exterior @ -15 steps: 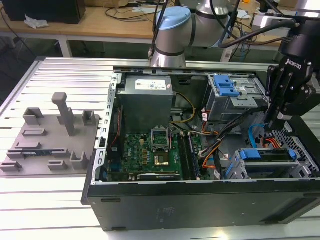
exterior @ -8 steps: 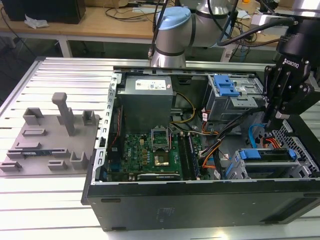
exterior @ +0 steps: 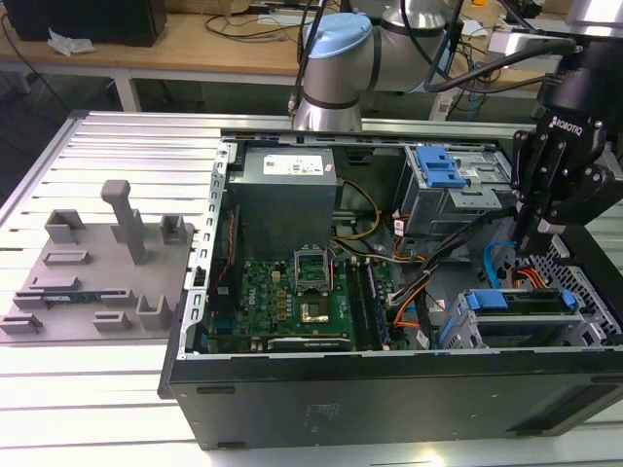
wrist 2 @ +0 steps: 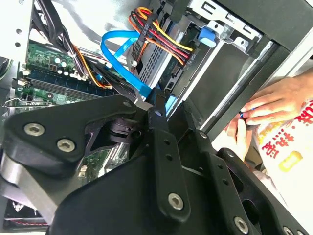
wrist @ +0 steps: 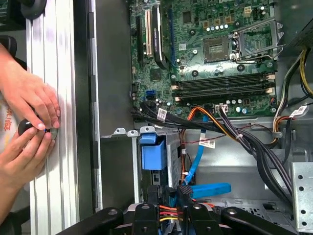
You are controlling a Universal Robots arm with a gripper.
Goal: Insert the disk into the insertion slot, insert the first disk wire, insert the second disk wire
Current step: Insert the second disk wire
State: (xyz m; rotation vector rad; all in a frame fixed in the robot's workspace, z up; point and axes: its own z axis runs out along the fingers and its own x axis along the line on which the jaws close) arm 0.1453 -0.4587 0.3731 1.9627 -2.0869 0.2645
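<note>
Hovering tool (exterior: 537, 233) above one seated disk (exterior: 516, 302).

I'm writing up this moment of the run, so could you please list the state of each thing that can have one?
Disk: seated in its slot.
Gripper: down at the disk's rear, part open, not yet closed on anything.
Blue flat cable: runs to the gripper.
Computer case: lying on its side, cover off.
Processor socket: unfilled.
Person's hands: outside the case, pinching a small object.
</note>
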